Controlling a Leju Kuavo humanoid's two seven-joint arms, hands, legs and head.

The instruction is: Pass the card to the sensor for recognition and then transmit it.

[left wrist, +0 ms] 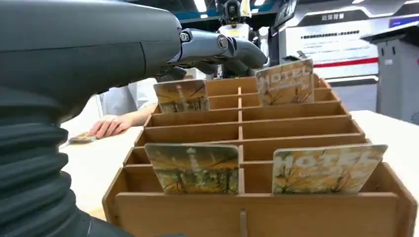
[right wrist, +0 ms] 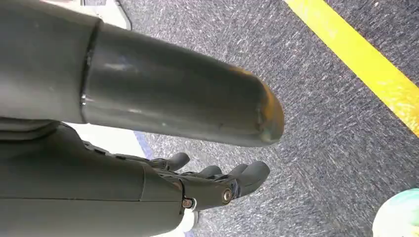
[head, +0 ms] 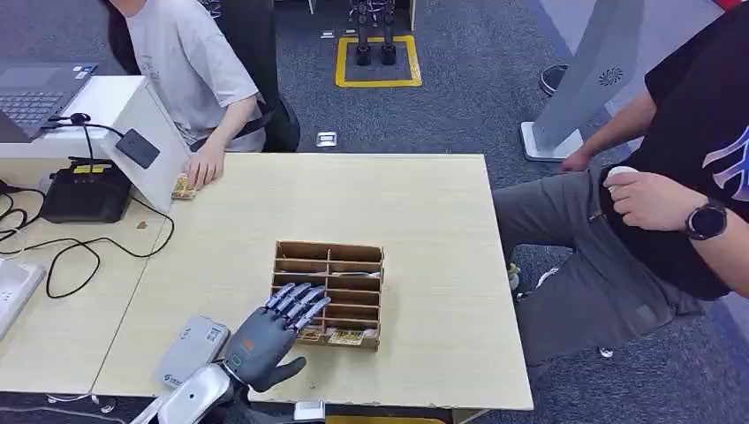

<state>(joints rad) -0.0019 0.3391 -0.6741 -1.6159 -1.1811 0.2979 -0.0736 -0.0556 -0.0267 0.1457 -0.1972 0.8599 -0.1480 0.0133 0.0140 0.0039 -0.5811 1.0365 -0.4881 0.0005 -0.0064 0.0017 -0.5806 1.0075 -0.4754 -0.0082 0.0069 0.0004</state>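
Wooden slots of the card rack [head: 329,291] sat just ahead of my left hand [head: 269,340], low and left of centre in the head view. That hand held nothing; its fingers [head: 300,300] were extended and slightly apart, reaching over the rack's left near corner. The cards stood on edge in the slots, their long axes running across the rack, so I judged the coming grasp had to close over a top edge from above. In the left wrist view the fingers hung over the rear rows, with one rear card [left wrist: 182,96] just below them and a second rear card [left wrist: 285,82] further right. Two front cards [left wrist: 193,168] [left wrist: 327,169] stood nearest the camera. I could not tell which card was meant.

Left of the hand, a grey sensor [head: 190,351] lay flat at the table edge, close by, and I took it for the reader. At upper left a seated person's hand [head: 205,165] rested on the table [head: 424,203] beside a loose card [head: 183,187].

Right of the table sat another person [head: 671,203].

My right hand [right wrist: 217,185] hung over grey carpet [right wrist: 316,98], fingers loosely extended, holding nothing, clearly the farther one.
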